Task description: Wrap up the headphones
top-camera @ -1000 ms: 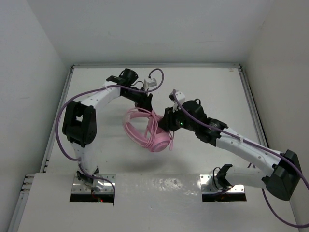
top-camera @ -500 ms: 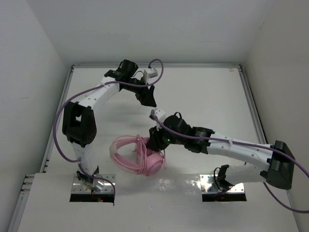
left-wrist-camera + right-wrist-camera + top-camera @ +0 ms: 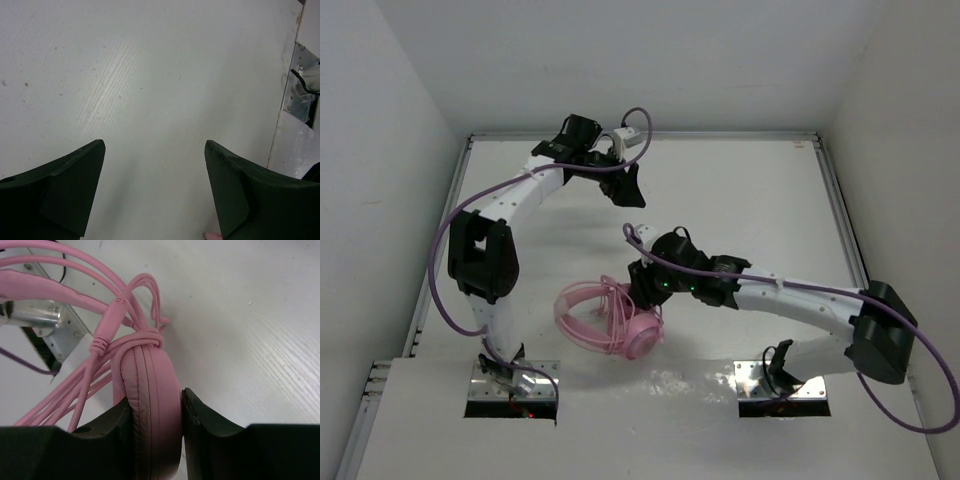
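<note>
The pink headphones (image 3: pixel 605 318) hang low over the near middle of the table, their cord (image 3: pixel 134 340) looped in several turns round the headband and knotted above one earcup (image 3: pixel 152 405). My right gripper (image 3: pixel 642 298) is shut on that padded earcup, one finger on each flat side (image 3: pixel 156 407). My left gripper (image 3: pixel 632 190) stands apart from them at the far side of the table, open and empty (image 3: pixel 155 145), over bare white tabletop. A sliver of pink (image 3: pixel 212 235) shows at the bottom edge of the left wrist view.
Two metal mounting plates (image 3: pixel 512 388) (image 3: pixel 785 385) lie at the near edge by the arm bases. A raised rail (image 3: pixel 440 260) borders the table's left side, another rail (image 3: pixel 840 200) its right. White walls enclose the table. Purple arm cables (image 3: pixel 445 260) loop beside both arms.
My right gripper carried the headphones from the table's middle toward the near left. My left gripper opened wider and drew back toward the far edge.
</note>
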Available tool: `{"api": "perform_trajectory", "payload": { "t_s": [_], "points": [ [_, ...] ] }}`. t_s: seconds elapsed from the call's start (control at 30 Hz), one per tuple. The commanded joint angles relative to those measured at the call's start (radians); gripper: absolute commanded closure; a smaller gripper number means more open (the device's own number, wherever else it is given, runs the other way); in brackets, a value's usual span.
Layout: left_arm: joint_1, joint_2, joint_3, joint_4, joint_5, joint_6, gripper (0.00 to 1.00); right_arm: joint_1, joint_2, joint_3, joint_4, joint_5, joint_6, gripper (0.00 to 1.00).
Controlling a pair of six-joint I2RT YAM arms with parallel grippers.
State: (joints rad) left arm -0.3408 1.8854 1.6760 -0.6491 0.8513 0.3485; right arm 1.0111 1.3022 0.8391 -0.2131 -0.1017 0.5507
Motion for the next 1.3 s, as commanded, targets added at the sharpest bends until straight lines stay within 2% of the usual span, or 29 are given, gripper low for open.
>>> {"api": "perform_trajectory", "payload": {
  "t_s": [0.0, 0.07, 0.17, 0.27, 0.37, 0.63, 0.73, 0.83, 0.87, 0.97, 1.1, 1.27],
  "points": [
    [0.017, 0.015, 0.013, 0.035, -0.02, -0.022, 0.21, 0.001, 0.084, 0.129, 0.07, -0.007, -0.046, 1.0],
    [0.031, 0.021, 0.005, 0.046, -0.024, -0.039, 0.21, -0.008, 0.155, 0.182, 0.076, -0.009, -0.051, 1.0],
    [0.115, 0.03, 0.002, 0.088, -0.024, -0.12, 0.2, -0.031, 0.239, 0.222, 0.106, 0.034, -0.011, 1.0],
    [0.189, 0.044, 0.027, 0.106, -0.105, -0.189, 0.2, -0.058, 0.331, 0.265, 0.144, 0.095, 0.049, 1.0],
    [0.213, 0.047, 0.048, 0.056, -0.176, -0.134, 0.2, -0.063, 0.409, 0.343, 0.149, 0.147, 0.075, 1.0],
    [0.218, -0.009, -0.033, 0.034, -0.19, -0.068, 0.19, -0.111, 0.709, 0.601, 0.101, 0.314, 0.112, 1.0],
    [0.221, -0.028, -0.05, 0.031, -0.199, -0.049, 0.18, -0.117, 0.779, 0.673, 0.055, 0.374, 0.046, 1.0],
    [0.227, -0.038, -0.058, 0.025, -0.207, -0.031, 0.18, -0.117, 0.804, 0.741, -0.018, 0.373, -0.032, 0.69],
    [0.229, -0.039, -0.059, 0.02, -0.207, -0.026, 0.17, -0.117, 0.801, 0.747, -0.025, 0.35, -0.063, 0.52],
    [0.235, -0.037, -0.059, 0.023, -0.205, -0.026, 0.17, -0.117, 0.778, 0.77, -0.035, 0.309, -0.098, 0.32],
    [0.24, -0.039, -0.045, 0.02, -0.204, -0.029, 0.17, -0.115, 0.734, 0.792, -0.092, 0.309, -0.133, 0.24],
    [0.244, -0.035, -0.018, 0.014, -0.202, -0.032, 0.17, -0.114, 0.626, 0.736, -0.111, 0.309, -0.15, 0.22]
  ]
}}
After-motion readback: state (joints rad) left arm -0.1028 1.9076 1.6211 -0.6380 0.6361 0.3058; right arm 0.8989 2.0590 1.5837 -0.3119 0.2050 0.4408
